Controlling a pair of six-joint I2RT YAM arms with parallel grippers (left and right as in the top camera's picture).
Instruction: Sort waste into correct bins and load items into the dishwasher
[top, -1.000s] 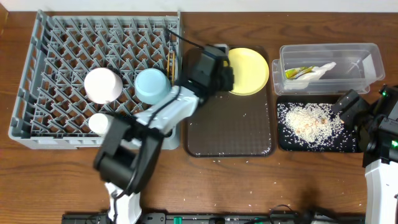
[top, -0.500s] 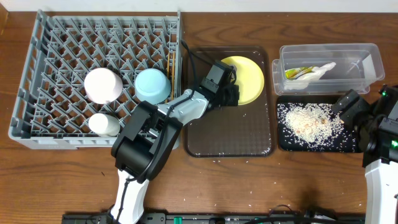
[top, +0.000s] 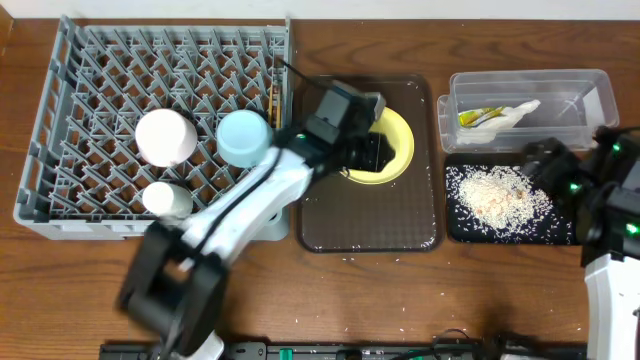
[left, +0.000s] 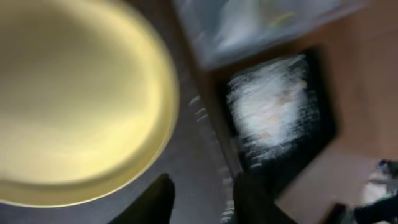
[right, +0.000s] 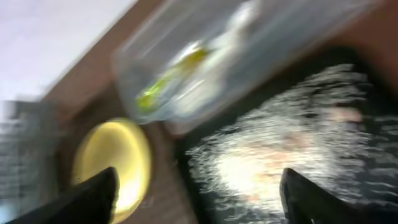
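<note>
Brown wooden tabletop (top: 100, 290) fills your overhead view. At far left sits the grey dish rack (top: 45, 140), with the white bowl (top: 165, 137) among its pegs, the small white cup (top: 167, 200) just below it in the frame, and the light blue bowl (top: 245, 137) to their right. The wooden chopsticks (top: 275, 100) stand against the rack's right wall.

Centre frame now: your left gripper (top: 366, 150) hangs over the yellow plate (top: 400, 165), which lies in the upper half of the dark brown serving tray (top: 370, 225). The left wrist camera is blurred, but you can see both fingers (left: 160, 200) spread with only tray surface between them, and the plate's rim just up and left of them. Nothing is pinched.

On the right, at the top of the frame, the clear tub (top: 590, 85) holds the yellow-green wrapper (top: 478, 116) and the crumpled napkin (top: 518, 110) side by side. The wrapper's orange print is too small to read. Directly below, the black tray (top: 460, 230) carries a pile of rice (top: 495, 192). A few stray grains dot the brown tray and the table in front of it.

Your right gripper (top: 542, 160) hovers over the black tray's upper right part. The right wrist view shows its fingers (right: 93, 194) set wide apart and empty, with rice, tub and plate smeared beyond them.
</note>
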